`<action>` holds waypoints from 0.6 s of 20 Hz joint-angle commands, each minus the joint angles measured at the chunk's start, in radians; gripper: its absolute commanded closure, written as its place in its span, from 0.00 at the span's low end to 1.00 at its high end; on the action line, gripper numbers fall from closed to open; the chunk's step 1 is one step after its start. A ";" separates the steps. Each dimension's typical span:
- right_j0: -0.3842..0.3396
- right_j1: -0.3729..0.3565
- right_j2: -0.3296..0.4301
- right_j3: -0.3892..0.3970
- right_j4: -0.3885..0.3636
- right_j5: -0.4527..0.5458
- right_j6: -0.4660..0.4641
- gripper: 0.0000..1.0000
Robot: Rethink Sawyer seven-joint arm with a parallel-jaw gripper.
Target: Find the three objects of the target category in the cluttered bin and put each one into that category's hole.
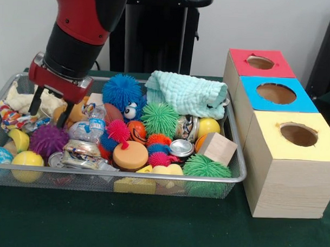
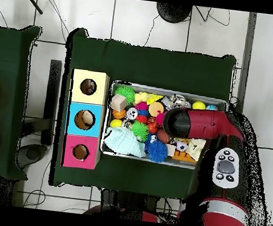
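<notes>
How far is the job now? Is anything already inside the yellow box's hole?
Done: cannot tell; the hole shows something indistinct from overhead. In hand: nothing; the end effector hangs open over the bin. Left: likely most sorting; the bin looks full.

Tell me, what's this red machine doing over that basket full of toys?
The red arm's tool hangs open above the left end of the wire bin, to the left of a crushed plastic bottle, holding nothing. The bin is crammed with spiky balls, cans, a cloth and a wooden block. Beside it stand three boxes; the yellow-topped one's hole is nearest the camera.
</notes>
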 commanded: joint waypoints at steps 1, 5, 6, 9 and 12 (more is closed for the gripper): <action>0.018 0.042 -0.034 -0.064 -0.076 0.156 -0.087 0.00; 0.015 0.039 -0.044 -0.063 -0.085 0.161 -0.090 0.00; 0.011 0.050 -0.040 -0.068 -0.084 0.157 -0.089 0.00; 0.002 0.076 -0.034 -0.071 -0.080 0.129 -0.060 0.00; -0.003 0.094 -0.038 -0.058 -0.068 0.123 -0.037 0.00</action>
